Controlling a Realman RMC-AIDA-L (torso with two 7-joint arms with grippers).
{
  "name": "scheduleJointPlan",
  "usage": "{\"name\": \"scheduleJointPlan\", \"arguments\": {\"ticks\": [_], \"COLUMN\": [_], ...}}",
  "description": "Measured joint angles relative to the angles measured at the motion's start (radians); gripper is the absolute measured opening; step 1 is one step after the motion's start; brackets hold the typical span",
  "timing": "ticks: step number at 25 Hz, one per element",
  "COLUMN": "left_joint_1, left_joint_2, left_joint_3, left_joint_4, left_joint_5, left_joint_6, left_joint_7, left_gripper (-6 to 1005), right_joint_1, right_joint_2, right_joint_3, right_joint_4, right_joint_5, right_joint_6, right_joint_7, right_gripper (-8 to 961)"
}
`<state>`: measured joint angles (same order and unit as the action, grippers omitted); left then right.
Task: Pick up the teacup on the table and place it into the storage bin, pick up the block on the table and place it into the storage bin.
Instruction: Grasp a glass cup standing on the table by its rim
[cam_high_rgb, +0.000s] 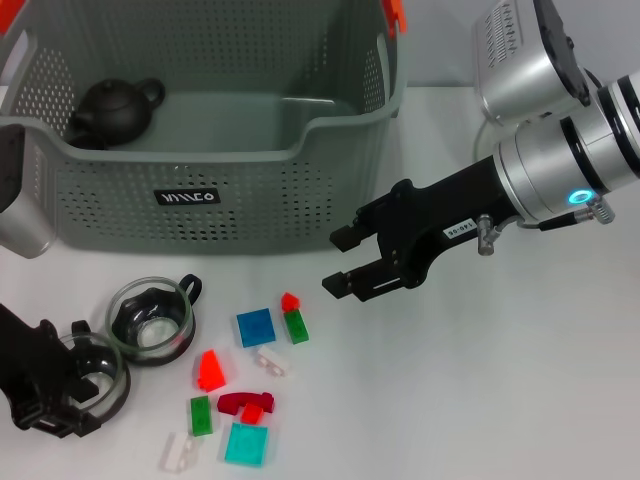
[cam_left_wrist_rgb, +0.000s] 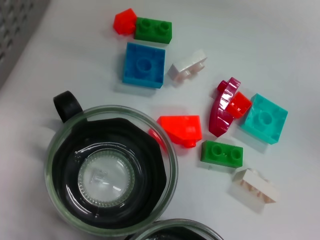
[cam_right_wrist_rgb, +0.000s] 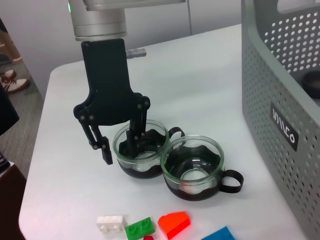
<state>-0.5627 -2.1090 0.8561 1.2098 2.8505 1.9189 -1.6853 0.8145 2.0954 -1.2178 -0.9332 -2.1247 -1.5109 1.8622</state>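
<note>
Two glass teacups with black inserts stand side by side on the white table, front left of the storage bin (cam_high_rgb: 300, 200). My left gripper (cam_high_rgb: 68, 395) is open and straddles the rim of the nearer teacup (cam_high_rgb: 97, 375). In the right wrist view that gripper (cam_right_wrist_rgb: 120, 147) has one finger inside this teacup (cam_right_wrist_rgb: 141, 151) and one outside. The other teacup (cam_high_rgb: 150, 322) stands free. Several loose blocks lie to its right, among them a blue block (cam_high_rgb: 255, 326) and a teal block (cam_high_rgb: 246, 443). My right gripper (cam_high_rgb: 336, 261) hovers open and empty to the right of the blocks.
A black teapot (cam_high_rgb: 115, 110) sits in the bin's far left corner. The bin wall (cam_right_wrist_rgb: 280, 90) rises close behind the cups. The left wrist view shows the free teacup (cam_left_wrist_rgb: 107, 170) and the scattered blocks, such as the blue one (cam_left_wrist_rgb: 144, 65).
</note>
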Motion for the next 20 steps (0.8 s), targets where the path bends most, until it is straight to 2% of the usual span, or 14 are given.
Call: {"name": "scheduleJointPlan", "arguments": {"ticks": [3, 20], "left_joint_1": [0.002, 0.012], "left_joint_2": [-0.003, -0.016], "left_joint_3": [0.005, 0.010], "left_joint_4": [0.007, -0.030], "left_joint_5": [0.003, 0.004], "left_joint_6": [0.001, -0.059], "left_joint_7": [0.000, 0.023], "left_gripper": [365, 365], "right_joint_1": [0.000, 0.000], "right_joint_2": [-0.001, -0.003], "right_joint_3": [0.000, 0.001], "right_joint_4": [-0.001, 0.000], "right_joint_5": [0.000, -0.001], "right_joint_6": [0.000, 0.009], "right_joint_7": [0.000, -0.002], "right_gripper": [613, 614]}}
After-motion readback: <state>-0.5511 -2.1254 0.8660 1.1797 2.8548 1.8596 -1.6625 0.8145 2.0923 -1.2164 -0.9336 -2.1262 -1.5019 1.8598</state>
